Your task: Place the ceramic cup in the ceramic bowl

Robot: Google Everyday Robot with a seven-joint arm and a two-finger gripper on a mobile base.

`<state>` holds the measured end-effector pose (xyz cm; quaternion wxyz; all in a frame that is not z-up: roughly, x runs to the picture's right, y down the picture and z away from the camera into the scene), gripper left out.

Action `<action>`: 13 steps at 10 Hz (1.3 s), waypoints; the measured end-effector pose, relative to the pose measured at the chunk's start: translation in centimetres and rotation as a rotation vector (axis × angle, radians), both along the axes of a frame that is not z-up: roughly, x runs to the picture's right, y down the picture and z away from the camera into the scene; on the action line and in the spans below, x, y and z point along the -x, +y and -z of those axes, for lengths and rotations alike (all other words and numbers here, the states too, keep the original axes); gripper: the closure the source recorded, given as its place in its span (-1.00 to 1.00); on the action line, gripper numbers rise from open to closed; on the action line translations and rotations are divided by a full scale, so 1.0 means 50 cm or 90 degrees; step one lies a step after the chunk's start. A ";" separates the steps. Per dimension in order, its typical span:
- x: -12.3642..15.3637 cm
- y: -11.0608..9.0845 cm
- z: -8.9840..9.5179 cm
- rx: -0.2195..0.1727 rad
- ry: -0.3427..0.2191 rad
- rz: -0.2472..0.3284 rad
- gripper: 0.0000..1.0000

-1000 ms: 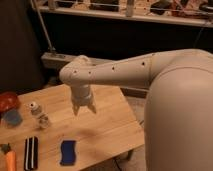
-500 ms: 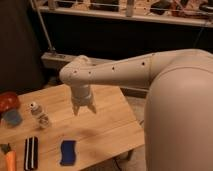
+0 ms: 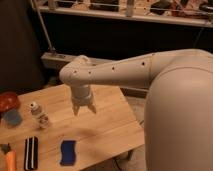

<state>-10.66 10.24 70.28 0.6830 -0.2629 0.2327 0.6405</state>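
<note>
Hand (image 3: pixel 84 110) hangs over middle of tabletop (image 3: pixel 112 127), fingers apart, w/ nothing in it. Ceramic cup (image 3: pixel 13 118) sits at left edge, just in front of ceramic bowl (image 3: pixel 8 100).

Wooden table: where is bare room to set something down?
Bare wood runs from the gripper, hovering open-fingered above the table middle, to the right edge, and right of the blue sponge. Crowded at left: ceramic bowl, ceramic cup, white-capped bottle, small jar.
</note>
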 end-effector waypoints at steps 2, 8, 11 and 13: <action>-0.002 -0.008 -0.007 -0.006 0.004 0.001 -0.30; 0.017 -0.171 -0.152 -0.071 0.005 0.032 -0.30; 0.104 -0.245 -0.216 -0.091 -0.021 0.084 -0.30; 0.163 -0.284 -0.262 -0.099 -0.031 0.127 -0.30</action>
